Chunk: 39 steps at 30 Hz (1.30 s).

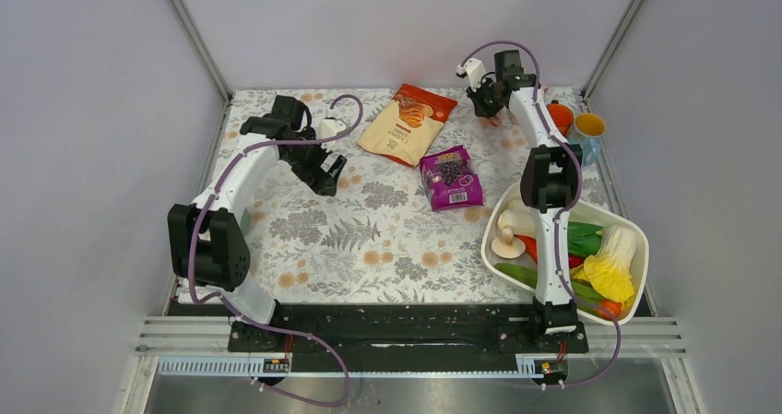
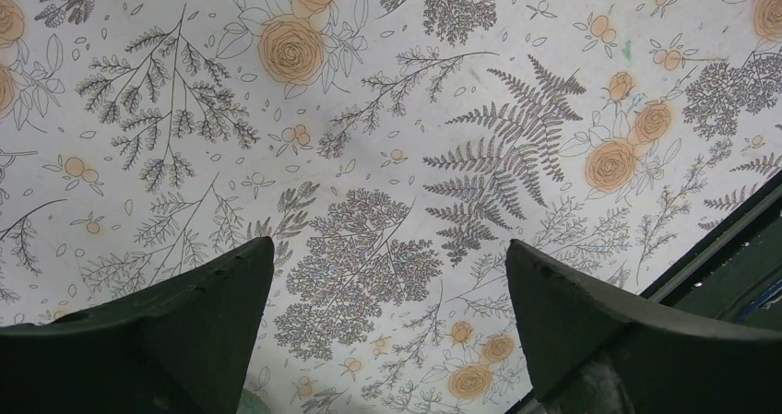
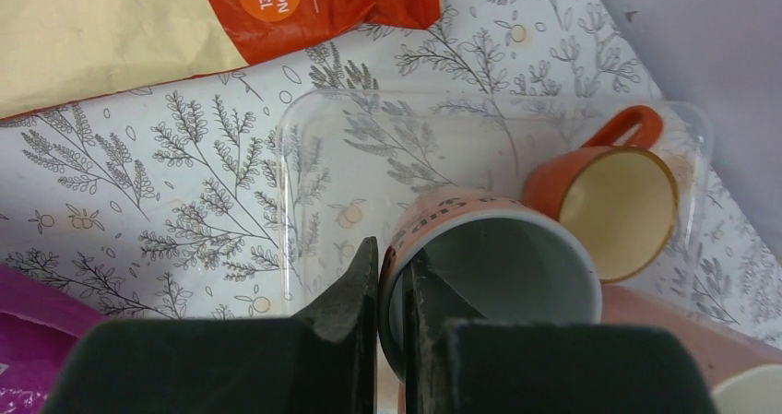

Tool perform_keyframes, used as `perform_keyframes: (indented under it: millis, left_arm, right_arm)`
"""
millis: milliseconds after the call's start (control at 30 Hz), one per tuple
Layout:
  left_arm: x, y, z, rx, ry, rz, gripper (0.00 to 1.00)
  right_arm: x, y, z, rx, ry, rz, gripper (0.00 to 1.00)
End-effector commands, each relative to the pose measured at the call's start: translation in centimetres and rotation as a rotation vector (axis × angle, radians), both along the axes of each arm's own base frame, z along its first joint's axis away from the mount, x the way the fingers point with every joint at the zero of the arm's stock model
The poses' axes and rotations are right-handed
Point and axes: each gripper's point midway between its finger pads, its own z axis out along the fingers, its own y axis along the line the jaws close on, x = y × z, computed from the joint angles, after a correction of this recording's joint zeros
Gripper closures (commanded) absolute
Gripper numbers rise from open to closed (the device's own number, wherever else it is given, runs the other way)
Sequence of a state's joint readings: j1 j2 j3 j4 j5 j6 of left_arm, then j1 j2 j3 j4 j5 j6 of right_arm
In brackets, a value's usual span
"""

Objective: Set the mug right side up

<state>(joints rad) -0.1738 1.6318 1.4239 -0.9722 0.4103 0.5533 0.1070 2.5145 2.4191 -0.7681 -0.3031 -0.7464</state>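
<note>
A peach mug with dark lettering (image 3: 489,266) is tilted, its pale open mouth facing the right wrist camera. My right gripper (image 3: 395,257) is shut on its rim, one finger inside the wall and one outside. In the top view this gripper (image 1: 491,108) is at the table's back right, and the mug (image 1: 496,119) shows only as a small pink patch under it. The mug is over a clear plastic tray (image 3: 313,156). My left gripper (image 1: 330,179) is open and empty over the floral cloth at left of centre, and it also shows in the left wrist view (image 2: 387,248).
An orange mug with a cream inside (image 3: 613,202) lies on its side on the clear tray beside the held mug. A yellow and blue cup (image 1: 588,128) stands at the back right. An orange snack bag (image 1: 408,124), a purple bag (image 1: 451,178) and a white basket (image 1: 489,239) of vegetables are on the table.
</note>
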Motion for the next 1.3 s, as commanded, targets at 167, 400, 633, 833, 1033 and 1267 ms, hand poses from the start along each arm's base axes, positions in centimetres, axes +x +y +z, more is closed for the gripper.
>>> perform_keyframes:
  millis: [167, 400, 633, 833, 1033, 1267]
  left_arm:
    - [0.9, 0.8, 0.6, 0.029, -0.044, 0.006, 0.01]
    - [0.4, 1.5, 0.6, 0.072, -0.010, 0.005, 0.01]
    - [0.2, 3.9, 1.2, 0.192, 0.072, 0.050, 0.01]
    - [-2.4, 7.1, 1.3, 0.281, 0.163, 0.064, 0.01]
    - [-1.5, 14.2, 1.4, 0.352, 0.102, 0.287, 0.01]
    - [0.2, 20.1, -0.1, 0.225, 0.063, 0.589, 0.01]
  right_arm:
    - [0.6, 1.0, -0.2, 0.028, -0.011, 0.015, 0.88]
    - [1.1, 0.4, 3.2, 0.022, -0.069, -0.043, 0.36]
    - [-0.2, 1.2, 10.2, 0.075, -0.161, -0.031, 0.01]
    - [-2.4, 2.4, 14.7, 0.071, -0.215, -0.041, 0.01]
    - [-6.0, 5.2, 15.9, 0.016, -0.213, 0.003, 0.01]
    - [-9.3, 8.2, 15.5, -0.032, -0.193, 0.050, 0.01]
